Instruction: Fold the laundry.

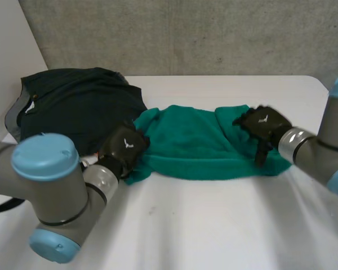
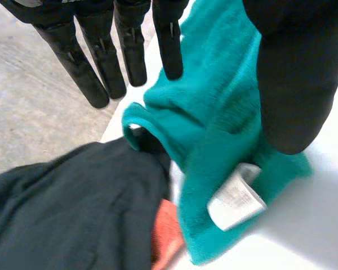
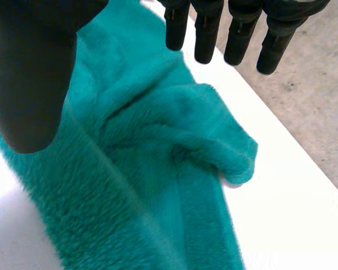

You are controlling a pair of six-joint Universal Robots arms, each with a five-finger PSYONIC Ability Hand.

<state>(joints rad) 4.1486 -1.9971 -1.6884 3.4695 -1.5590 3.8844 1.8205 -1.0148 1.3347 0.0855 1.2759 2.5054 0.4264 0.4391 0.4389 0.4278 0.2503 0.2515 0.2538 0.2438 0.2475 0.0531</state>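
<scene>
A teal fleece cloth (image 1: 200,143) lies bunched in a long strip across the middle of the white table (image 1: 191,225). My left hand (image 1: 124,147) hovers over its left end, fingers (image 2: 79,67) straight and thumb (image 2: 296,73) spread apart, holding nothing. Under that palm the teal cloth (image 2: 214,112) shows a white label (image 2: 236,197) at its corner. My right hand (image 1: 265,126) is over the cloth's right end, where a flap is turned back. Its fingers (image 3: 205,34) are straight and the thumb (image 3: 28,73) stands wide above the teal folds (image 3: 158,169).
A dark green garment (image 1: 73,104) lies heaped at the table's back left, touching the teal cloth's left end. Something orange (image 2: 168,236) peeks out from under the dark garment (image 2: 73,208). A grey wall (image 1: 186,34) rises behind the table.
</scene>
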